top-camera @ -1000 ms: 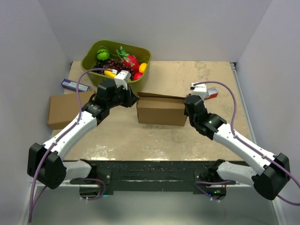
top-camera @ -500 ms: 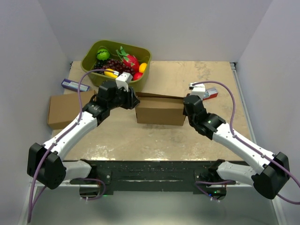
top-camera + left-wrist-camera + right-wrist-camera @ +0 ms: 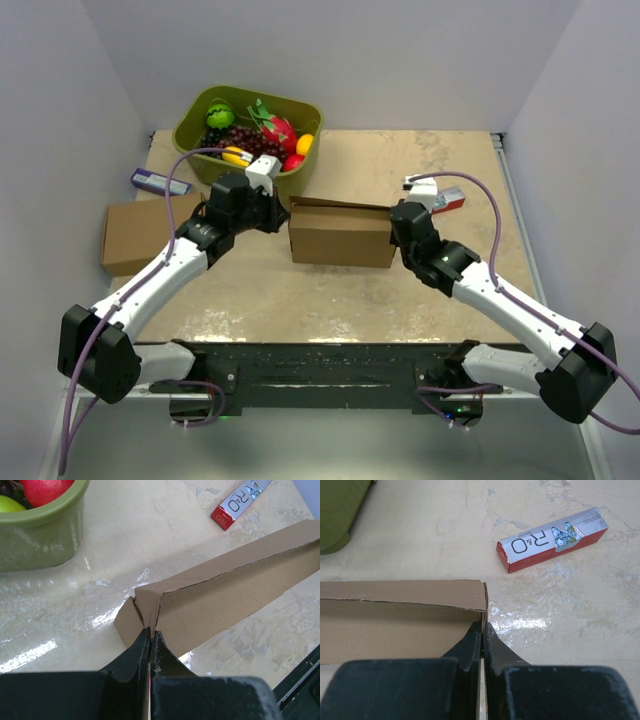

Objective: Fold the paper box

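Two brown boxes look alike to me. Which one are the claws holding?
The middle box, pinched at its ends by the left claw and right claw; the other box sits apart at the left.

A robot lab cell: plain white walls (image 3: 350, 60) enclose a tabletop (image 3: 420, 165) with bolted-down arms (image 3: 170, 265)

Light was bright and even, with soft shadows; white glare streaked the glossy table (image 3: 150, 520) in both sharp wrist views.
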`<state>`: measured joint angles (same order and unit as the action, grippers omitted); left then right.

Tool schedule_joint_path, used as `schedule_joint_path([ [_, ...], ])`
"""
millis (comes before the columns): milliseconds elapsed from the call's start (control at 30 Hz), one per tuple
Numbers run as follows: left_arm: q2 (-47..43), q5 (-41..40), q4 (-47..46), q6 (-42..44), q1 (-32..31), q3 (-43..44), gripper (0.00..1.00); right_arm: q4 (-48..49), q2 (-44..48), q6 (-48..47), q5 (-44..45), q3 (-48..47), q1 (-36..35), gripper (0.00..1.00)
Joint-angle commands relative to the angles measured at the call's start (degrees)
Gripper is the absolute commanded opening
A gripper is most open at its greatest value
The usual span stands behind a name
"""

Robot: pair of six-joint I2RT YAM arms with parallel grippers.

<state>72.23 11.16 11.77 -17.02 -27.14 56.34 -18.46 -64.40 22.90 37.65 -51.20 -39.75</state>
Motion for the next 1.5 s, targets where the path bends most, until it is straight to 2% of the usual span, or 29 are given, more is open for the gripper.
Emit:
schedule_joint_path([
  [0, 0.9, 6.24, -1.13, -2.23, -0.99, 0.79, 0.0, -4.48, -3.01, 0.84, -6.19, 0.49, -2.0, 0.0],
  [133, 1.51, 9.23, -2.71, -3.81, -0.9, 1.32, 0.0, -4.13, -3.45, 0.92, -5.66, 1.19, -2.0, 0.0],
  [333, 3.01, 8.01, -0.53, -2.15, -0.9, 1.93, 0.0, -4.83, -2.31, 1.27, -6.71, 0.14, -2.18, 0.01],
  [467, 3.97, 7.3, 1.94, -0.39, -0.9, 3.33, 0.0, -7.37, -0.91, 1.89, -5.92, -1.97, -2.18, 0.2],
  [533, 4.41, 6.95, 3.25, 0.49, -0.9, 4.04, 0.0, -8.61, -0.2, 2.07, -5.57, -2.93, -2.09, 0.23],
  [633, 4.94, 6.42, 4.75, 1.45, -0.9, 5.27, 0.0, -9.58, 2.08, 2.15, -4.52, -3.9, -2.09, 0.32],
  [667, 5.03, 6.25, 5.01, 1.63, -0.9, 5.54, 0.0, -9.84, 2.61, 2.24, -4.43, -4.26, -2.09, 0.39],
  [733, 5.38, 6.07, 5.54, 2.07, -0.9, 6.24, 0.0, -10.98, 3.67, 2.07, -3.99, -5.39, -2.09, 0.45],
  [867, 6.17, 6.07, 6.33, 2.78, -0.9, 7.38, 0.0, -14.14, 4.9, 2.24, -2.67, -7.51, -2.18, 0.65],
  [1000, 6.96, 6.07, 6.95, 3.3, -0.9, 8.35, 0.0, -17.75, 7.62, 2.24, 0.75, -8.39, -2.09, 0.73],
  [1100, 7.31, 6.16, 7.13, 3.48, -0.9, 8.88, 0.0, -19.85, 10.25, 2.07, 1.55, -10.14, -2.09, 0.74],
  [1133, 7.4, 6.16, 7.3, 3.65, -0.9, 9.05, 0.0, -19.6, 11.39, 1.54, 0.94, -11.02, -2.09, 0.71],
  [1167, 7.49, 6.16, 7.39, 3.74, -0.9, 9.14, 0.0, -19.08, 11.75, 1.1, -1.5, -11.29, -2.18, 0.6],
  [1267, 7.67, 6.24, 7.57, 3.92, -0.9, 9.58, 0.0, -14.7, 11.76, -0.57, -7.66, -12.17, -2.18, 0.44],
  [1300, 7.75, 6.24, 7.65, 3.92, -0.9, 9.58, 0.0, -13.28, 11.49, -1.27, -11.51, -12.08, -2.44, 0.41],
  [1367, 7.93, 6.24, 7.74, 4.01, -0.9, 9.76, 0.0, -9.6, 10.01, -1.97, -13.73, -11.73, -4.1, 0.34],
  [1467, 8.28, 6.42, 8.01, 4.1, -0.9, 10.11, 0.0, -7.13, 7.46, -3.03, -14.1, -11.9, -8.32, 0.32],
])
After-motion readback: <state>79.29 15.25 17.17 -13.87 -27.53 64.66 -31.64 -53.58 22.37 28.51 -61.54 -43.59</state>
